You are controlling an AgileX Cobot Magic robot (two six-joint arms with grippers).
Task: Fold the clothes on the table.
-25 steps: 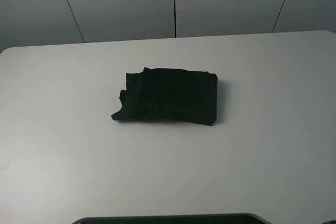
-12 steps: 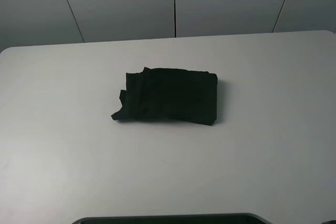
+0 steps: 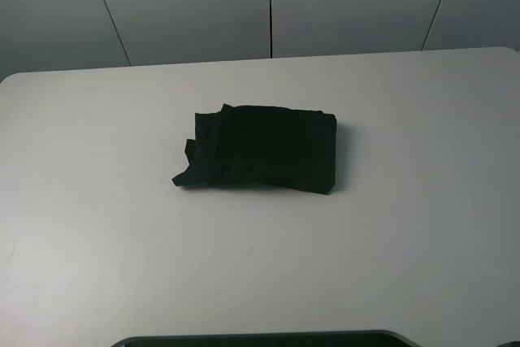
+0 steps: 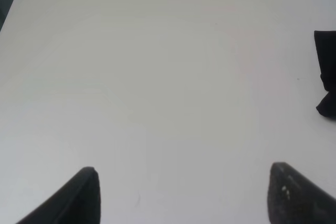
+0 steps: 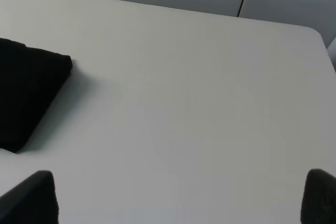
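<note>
The black T-shirt [image 3: 262,149] lies folded into a compact rectangle near the middle of the white table [image 3: 97,225]; its print and neck label are hidden. Its left edge is ragged, with a corner sticking out. No gripper shows in the exterior high view. The left gripper [image 4: 184,195] is open and empty over bare table, with a sliver of the shirt [image 4: 327,72] off to one side. The right gripper [image 5: 181,198] is open and empty, its fingertips [image 5: 32,195] wide apart, and a corner of the shirt [image 5: 26,93] lies apart from it.
Grey wall panels [image 3: 268,6] stand behind the table's far edge. A dark curved edge [image 3: 260,339] shows at the near side of the table. The table's rounded far corner [image 5: 315,31] shows in the right wrist view.
</note>
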